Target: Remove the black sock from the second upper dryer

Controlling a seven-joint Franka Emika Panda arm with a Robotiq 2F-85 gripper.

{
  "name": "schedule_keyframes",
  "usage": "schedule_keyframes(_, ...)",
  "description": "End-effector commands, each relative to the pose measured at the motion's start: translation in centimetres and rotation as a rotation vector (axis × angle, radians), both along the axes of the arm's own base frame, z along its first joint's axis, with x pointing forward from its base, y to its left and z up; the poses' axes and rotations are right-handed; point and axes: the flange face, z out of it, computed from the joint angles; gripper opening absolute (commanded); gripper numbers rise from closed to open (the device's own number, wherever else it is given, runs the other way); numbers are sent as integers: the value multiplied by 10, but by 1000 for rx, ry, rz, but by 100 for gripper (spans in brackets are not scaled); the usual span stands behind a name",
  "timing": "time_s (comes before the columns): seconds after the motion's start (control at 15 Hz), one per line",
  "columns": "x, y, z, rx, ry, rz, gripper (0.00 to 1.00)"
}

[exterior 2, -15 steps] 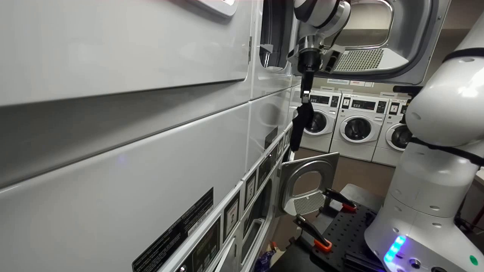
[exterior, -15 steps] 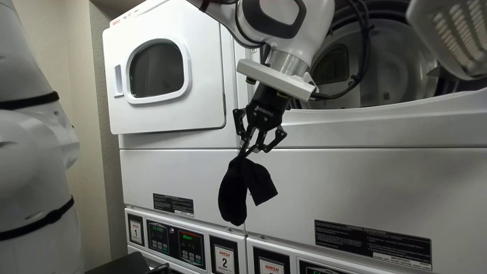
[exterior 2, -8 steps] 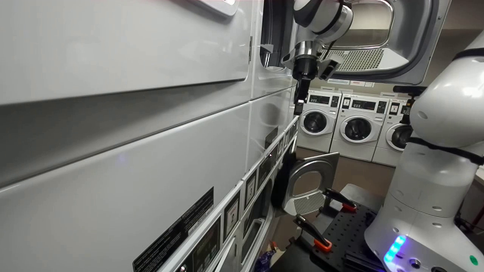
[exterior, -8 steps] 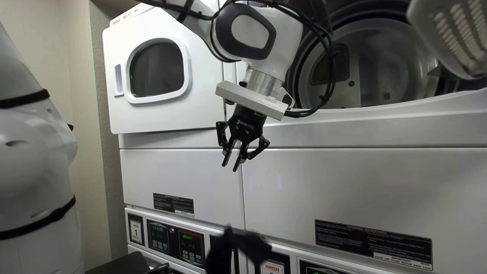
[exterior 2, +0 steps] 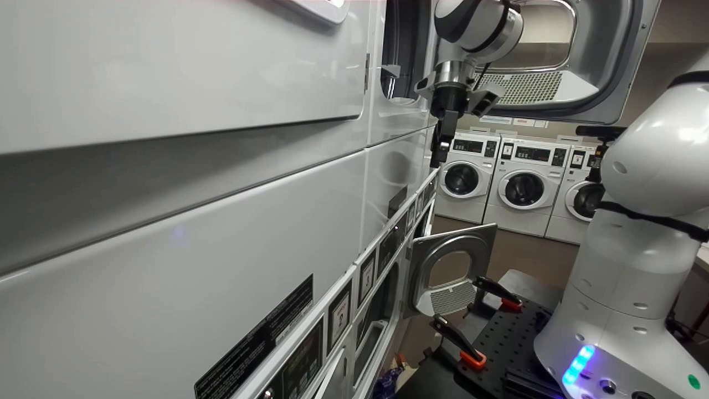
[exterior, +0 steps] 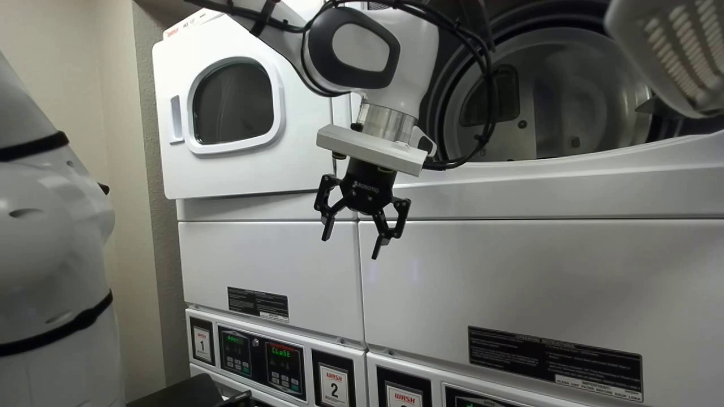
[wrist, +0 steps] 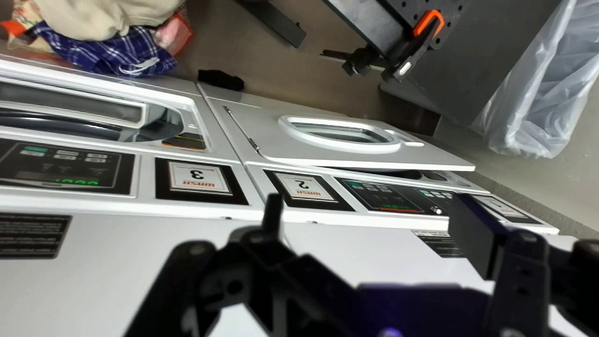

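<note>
The black sock [wrist: 221, 79] lies dark and crumpled on the floor in the wrist view, close to the foot of the machines. Neither exterior view shows it. My gripper [exterior: 350, 249] hangs in front of the white machine fronts, fingers pointing down and spread apart, with only air between them. In the wrist view the gripper [wrist: 369, 208] likewise has a wide gap between its pads. The second upper dryer [exterior: 565, 189] stands to the right of and behind the gripper in an exterior view, its round dark-rimmed port and grey drum exposed; the drum's bottom is hidden.
The dryer's open door [exterior 2: 615, 83] juts out beside the arm. A lower door [exterior 2: 451, 271] also stands open. A closed dryer [exterior: 254, 169] is to the left. Clothes [wrist: 107, 42] lie on the floor near the sock. The perforated mount [exterior 2: 498, 343] carries orange clamps.
A second ago the sock hung from the shut gripper. It then fell below, blurred, and now lies on the floor. The fingers have spread apart, and the gripper moved left and slightly down.
</note>
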Motion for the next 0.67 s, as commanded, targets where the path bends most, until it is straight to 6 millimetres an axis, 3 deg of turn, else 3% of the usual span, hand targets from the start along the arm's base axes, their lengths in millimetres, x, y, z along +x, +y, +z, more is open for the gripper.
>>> schedule_keyframes(0.0,2,-20,20,-85,-21,-52,100)
schedule_keyframes(0.6,11,-95,108,-152,-118,-178,100)
